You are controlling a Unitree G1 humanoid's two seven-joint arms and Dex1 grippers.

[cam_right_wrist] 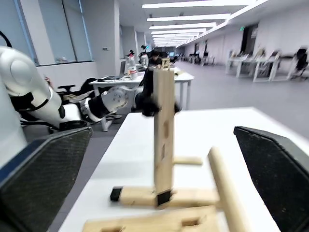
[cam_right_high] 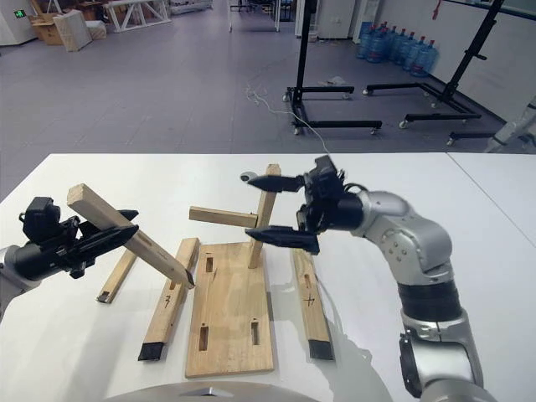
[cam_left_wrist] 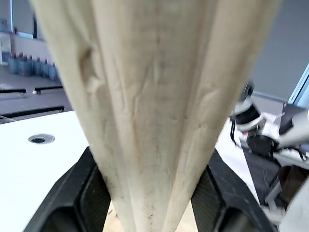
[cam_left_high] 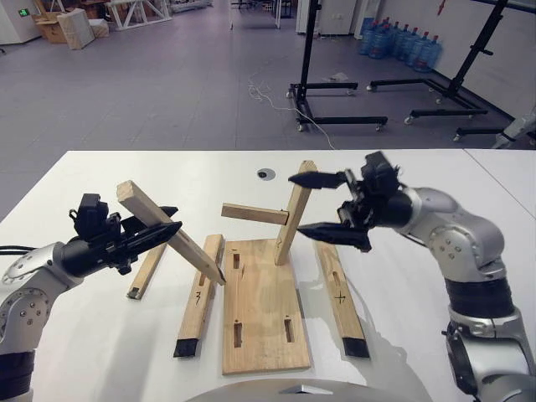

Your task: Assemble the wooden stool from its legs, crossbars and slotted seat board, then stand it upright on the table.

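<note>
My left gripper hangs over the table's left side, shut on a wooden leg that slants down toward the seat board; in the left wrist view that leg sits between the black fingers. The slotted seat board lies flat at the table's middle front. Another leg stands tilted on the board's far end, and a crossbar sticks out from it to the left. My right gripper is open, both fingers higher than this standing leg, without touching it.
Two more legs lie flat along the board's left and right sides. A thinner bar rests farther left under the held leg. A round hole marks the far table middle. Black metal stands stand on the floor beyond.
</note>
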